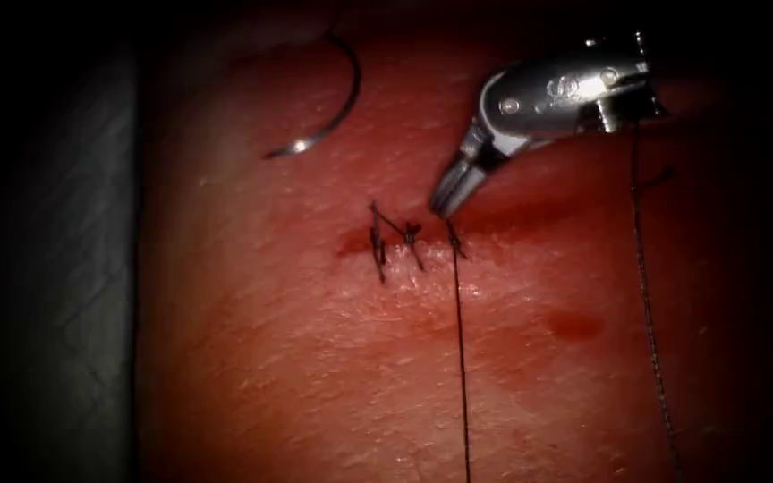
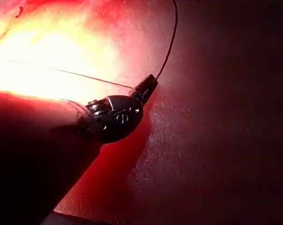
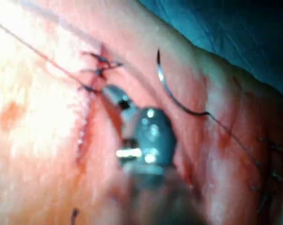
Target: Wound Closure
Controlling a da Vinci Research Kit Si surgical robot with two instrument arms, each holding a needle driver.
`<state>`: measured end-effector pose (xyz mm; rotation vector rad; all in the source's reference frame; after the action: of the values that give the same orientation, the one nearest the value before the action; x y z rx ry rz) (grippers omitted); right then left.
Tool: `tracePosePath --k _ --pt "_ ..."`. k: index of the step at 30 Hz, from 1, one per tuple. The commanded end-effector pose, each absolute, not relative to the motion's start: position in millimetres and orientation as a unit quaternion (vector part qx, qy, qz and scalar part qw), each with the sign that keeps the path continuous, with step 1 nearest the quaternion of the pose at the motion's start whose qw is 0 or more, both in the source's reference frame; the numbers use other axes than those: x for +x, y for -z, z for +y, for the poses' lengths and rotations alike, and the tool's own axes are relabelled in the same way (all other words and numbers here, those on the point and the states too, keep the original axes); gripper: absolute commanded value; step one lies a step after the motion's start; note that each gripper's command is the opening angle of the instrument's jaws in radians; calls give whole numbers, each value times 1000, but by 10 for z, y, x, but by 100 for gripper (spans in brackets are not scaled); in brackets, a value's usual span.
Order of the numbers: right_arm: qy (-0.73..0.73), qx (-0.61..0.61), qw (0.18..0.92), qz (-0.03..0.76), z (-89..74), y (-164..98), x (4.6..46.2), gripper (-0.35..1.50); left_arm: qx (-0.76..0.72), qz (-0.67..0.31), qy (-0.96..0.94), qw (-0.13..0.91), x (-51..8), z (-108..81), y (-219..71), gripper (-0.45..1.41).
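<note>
The right tool (image 1: 445,207) comes down from the upper right. Its jaws are shut, with their tips just above the newest stitch (image 1: 452,234) on the cut (image 1: 512,234); I cannot tell whether they pinch thread. In the right wrist view the same tool (image 3: 114,95) sits beside the stitches (image 3: 100,70). The curved needle (image 1: 337,94) lies free on the tissue, up and left of the cut, held by neither tool; it is also seen as the needle (image 3: 172,96). The left tool (image 2: 148,86) is shut on the thread (image 2: 169,44). One thread (image 1: 462,358) runs from the stitch toward the near edge.
Two older stitches (image 1: 391,241) with short tails cross the left end of the cut. A second strand (image 1: 650,313) hangs down at the right. A spot of red fluid (image 1: 574,325) lies right of the long thread. A dark cloth (image 1: 64,268) borders the tissue's left side.
</note>
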<state>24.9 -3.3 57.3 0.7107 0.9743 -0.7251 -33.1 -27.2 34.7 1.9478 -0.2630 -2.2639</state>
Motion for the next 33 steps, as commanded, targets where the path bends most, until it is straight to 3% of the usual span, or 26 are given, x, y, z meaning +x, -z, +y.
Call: tracePosePath --k 1,9,23,24,25,26,33 --pt "335 324 765 444 -38 -580 254 -35 649 -84 752 72 -340 -280 -354 -45" --pt "338 298 793 410 -27 -595 247 -35 655 -76 748 76 -353 -288 -361 -45" --pt "310 272 799 437 -24 -578 236 -35 647 -80 755 63 -339 -265 -351 -45" --pt "282 246 813 447 -12 -572 227 41 640 -90 761 62 -333 -254 -349 -45" --pt "268 234 819 450 -6 -568 222 68 637 -94 762 63 -330 -248 -347 -45" --pt "246 219 828 454 2 -561 212 79 632 -101 766 63 -325 -240 -346 -45" --pt "143 177 839 494 9 -513 152 74 587 -154 791 78 -289 -180 -332 -45"
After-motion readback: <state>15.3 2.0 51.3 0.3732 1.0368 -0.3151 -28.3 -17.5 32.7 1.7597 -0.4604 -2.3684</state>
